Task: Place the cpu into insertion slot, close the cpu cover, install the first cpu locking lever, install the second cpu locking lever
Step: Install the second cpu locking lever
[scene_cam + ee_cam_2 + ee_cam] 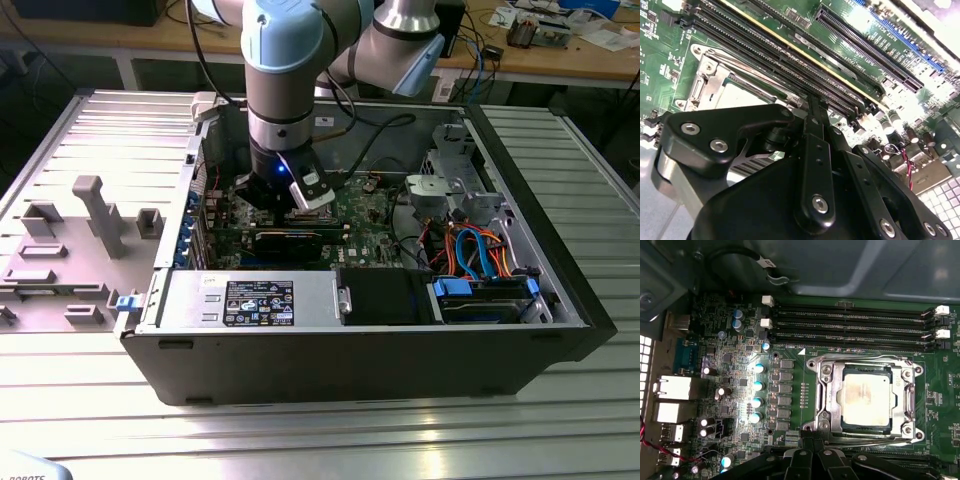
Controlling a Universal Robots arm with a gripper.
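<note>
Arm lowered into the open computer case, its gripper just beside the CPU socket.

In the first wrist view, the small square cpu (866, 400) with a silver-grey metal top lies in the silvery-rimmed insertion slot (812, 396) on the green motherboard (790, 390), with the thin silvery metal cpu cover (830, 399) framing it, right of centre. The black gripper (812, 460) sits at the bottom edge, just below the slot. Its fingers are together, with nothing between them. Long black memory slots (850, 322) run above.
</note>
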